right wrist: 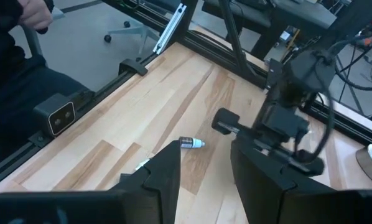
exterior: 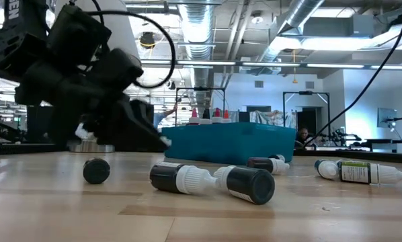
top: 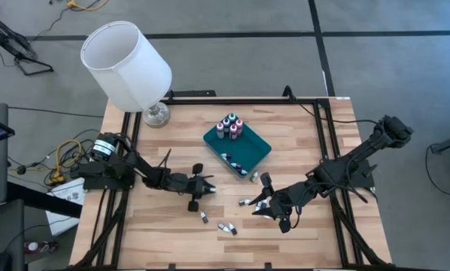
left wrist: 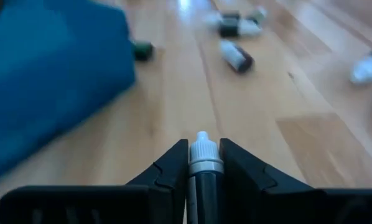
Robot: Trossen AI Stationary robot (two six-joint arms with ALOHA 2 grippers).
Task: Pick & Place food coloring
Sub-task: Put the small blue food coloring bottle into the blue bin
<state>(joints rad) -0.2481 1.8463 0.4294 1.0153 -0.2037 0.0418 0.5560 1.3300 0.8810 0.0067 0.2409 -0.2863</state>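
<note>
The left gripper (left wrist: 204, 167) is clamped on 1 food coloring bottle (left wrist: 204, 163), its whitish cap poking out between the fingers and its dark body pinched along the sides; in the high view this gripper (top: 199, 188) sits low over the wooden surface (top: 165, 226), at about 8 o'clock from the teal tray (top: 256, 159). The tray already holds a cluster of upright bottles (top: 229, 126) at its far end and a few lying down near its 5 o'clock corner. Several loose bottles (top: 226, 227) still lie on the surface, toward 6 o'clock from the tray. The right gripper (top: 274, 208) hovers near more loose bottles at roughly 5 o'clock from the tray; its fingers stand apart with nothing between them in the right wrist view (right wrist: 204, 180). The step in hand looks like carrying the gripped bottle to the tray. To do it well, lift straight up first so the cap clears the surface, keep the squeeze steady since the hold is narrow and the bottle is slim, then travel toward 2 o'clock and come down over a bare patch of the tray floor, well away from the upright cluster, which a passing finger could topple. Release only once the bottle is low inside the rim, so it does not roll out.
</note>
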